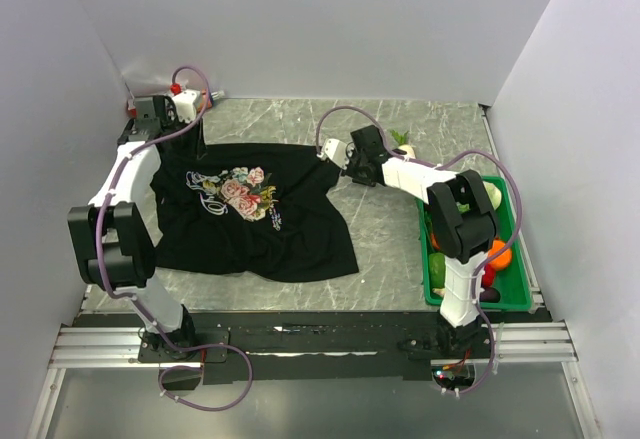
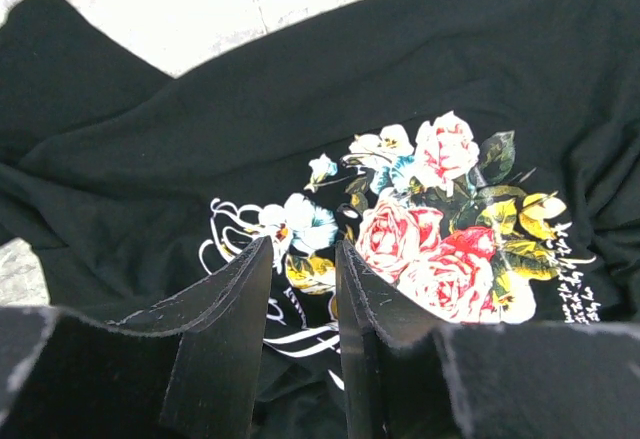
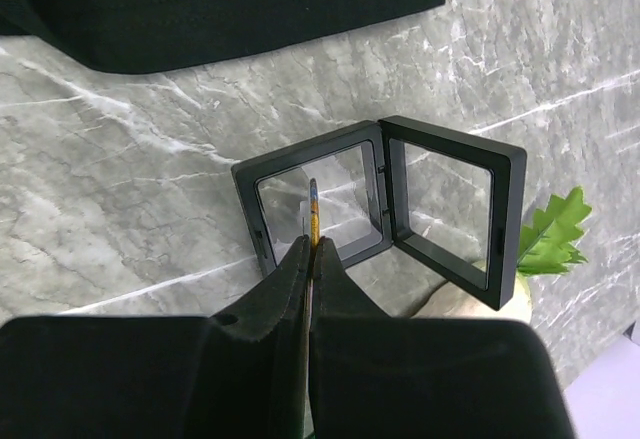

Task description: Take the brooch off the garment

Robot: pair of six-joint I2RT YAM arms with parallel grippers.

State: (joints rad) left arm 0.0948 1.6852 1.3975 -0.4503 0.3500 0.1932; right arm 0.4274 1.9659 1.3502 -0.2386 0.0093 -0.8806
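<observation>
The brooch [image 3: 313,214], a thin yellowish-gold piece seen edge-on, is pinched between the fingertips of my right gripper [image 3: 312,244]. It hangs just above an open black hinged box [image 3: 300,149] with clear panes on the marble table. The black T-shirt [image 1: 250,239] lies spread to the left, and its edge shows at the top of the right wrist view [image 3: 200,9]. In the top view my right gripper [image 1: 333,150] is at the shirt's far right corner. My left gripper [image 2: 303,249] is open and empty above the shirt's rose print [image 2: 440,229]. It sits at the far left [image 1: 196,102].
A green bin [image 1: 520,259] with fruit and vegetables stands along the right edge. A green leafy piece [image 3: 550,234] lies just right of the open box. White walls close in the table at the back and sides.
</observation>
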